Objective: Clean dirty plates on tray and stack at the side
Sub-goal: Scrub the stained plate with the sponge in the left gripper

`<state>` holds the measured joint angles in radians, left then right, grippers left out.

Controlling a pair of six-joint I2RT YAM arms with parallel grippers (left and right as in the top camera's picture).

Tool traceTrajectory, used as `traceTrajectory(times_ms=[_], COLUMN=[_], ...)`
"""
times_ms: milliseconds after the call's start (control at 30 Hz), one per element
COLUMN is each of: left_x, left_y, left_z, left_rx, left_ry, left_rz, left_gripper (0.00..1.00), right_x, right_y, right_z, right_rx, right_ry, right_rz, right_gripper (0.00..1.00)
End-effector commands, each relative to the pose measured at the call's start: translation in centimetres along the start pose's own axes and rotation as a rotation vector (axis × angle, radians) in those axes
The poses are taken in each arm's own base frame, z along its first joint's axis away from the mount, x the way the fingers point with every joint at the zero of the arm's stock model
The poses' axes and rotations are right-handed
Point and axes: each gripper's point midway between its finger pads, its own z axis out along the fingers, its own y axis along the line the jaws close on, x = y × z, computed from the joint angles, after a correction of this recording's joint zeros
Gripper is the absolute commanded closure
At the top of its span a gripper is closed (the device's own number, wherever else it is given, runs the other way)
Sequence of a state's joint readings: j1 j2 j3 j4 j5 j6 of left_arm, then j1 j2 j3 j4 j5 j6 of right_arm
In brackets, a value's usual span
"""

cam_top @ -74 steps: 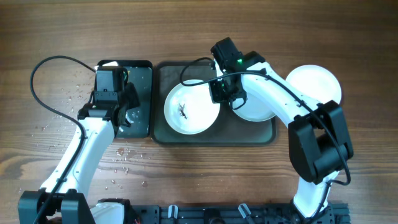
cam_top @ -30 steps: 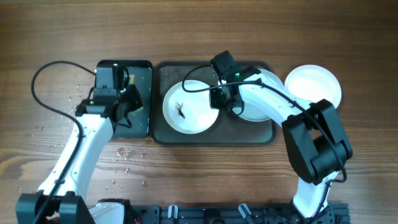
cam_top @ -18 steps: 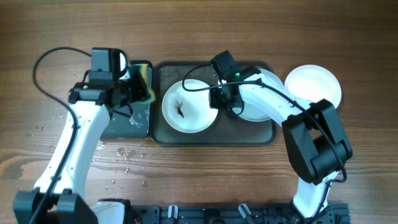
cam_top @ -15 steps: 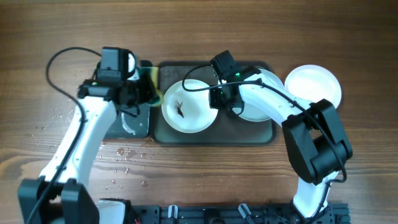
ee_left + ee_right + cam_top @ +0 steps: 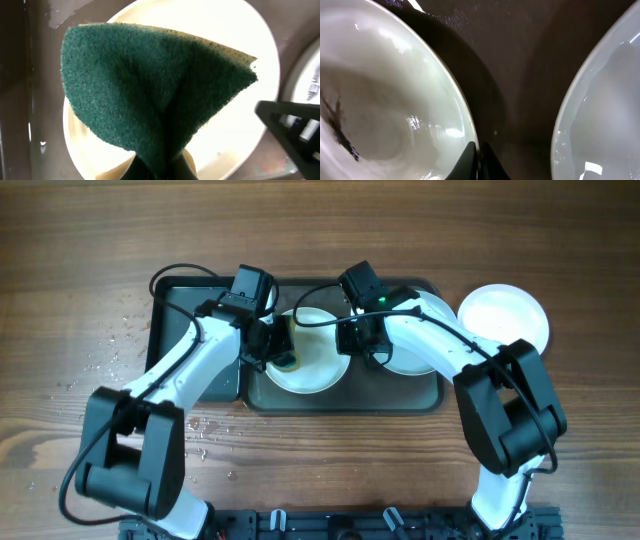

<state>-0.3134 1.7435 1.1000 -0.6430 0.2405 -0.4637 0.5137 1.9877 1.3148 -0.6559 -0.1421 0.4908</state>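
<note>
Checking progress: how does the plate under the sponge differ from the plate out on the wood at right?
The sponged plate lies in the tray; the side plate sits on the table. The sponged plate shows a dark smudge, its rim in the right gripper; the side plate looks clean, untouched. Both are round, white.

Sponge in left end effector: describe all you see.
The sponge has a dark green scouring face and yellow foam backing showing along one edge. Creased and pinched at one end by the left end effector, it sits over a white plate on the tray; contact is unclear.
</note>
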Motion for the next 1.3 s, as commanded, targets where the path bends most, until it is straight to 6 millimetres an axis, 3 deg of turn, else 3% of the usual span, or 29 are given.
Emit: traceTrajectory(times_ms=[0, 267, 500, 600, 833, 1033, 1167, 1267], left_x=[-1.0, 0.4, 3.3, 4.1, 4.8, 5.8, 3.5, 0.7], left_y=[0.9, 1.2, 0.0, -1.4, -3.6, -6.8, -7.5, -8.0], left_z=[0.9, 4.3, 8.0, 8.3, 7.9, 6.6, 4.1, 0.7], left_rx=[-0.068, -0.096, -0.074, 0.014, 0.143, 0.356, 0.415, 0.437], left_ry=[-0.03, 0.034, 0.146, 0.198, 0.246, 0.311, 0.244, 0.122], left_rz=[-0.013, 0.003, 0.014, 0.027, 0.043, 0.147, 0.156, 0.175], left_gripper=[0.96, 0.96, 0.96, 0.96, 0.96, 0.96, 0.96, 0.96], right_x=[0.6, 0.5, 0.5, 0.5, 0.8, 0.8, 0.8, 0.8], right_y=[-0.1, -0.1, -0.1, -0.1, 0.9, 0.9, 0.9, 0.9], right_z=[0.5, 0.5, 0.5, 0.5, 0.4, 0.4, 0.4, 0.4], right_rx=[-0.007, -0.007, -0.007, -0.007, -0.067, -0.067, -0.067, -0.066], right_ry=[0.02, 0.02, 0.02, 0.02, 0.038, 0.037, 0.037, 0.036], right_rz=[0.011, 0.01, 0.01, 0.01, -0.043, -0.043, -0.044, -0.044], right_gripper=[0.96, 0.96, 0.96, 0.96, 0.96, 0.96, 0.96, 0.96])
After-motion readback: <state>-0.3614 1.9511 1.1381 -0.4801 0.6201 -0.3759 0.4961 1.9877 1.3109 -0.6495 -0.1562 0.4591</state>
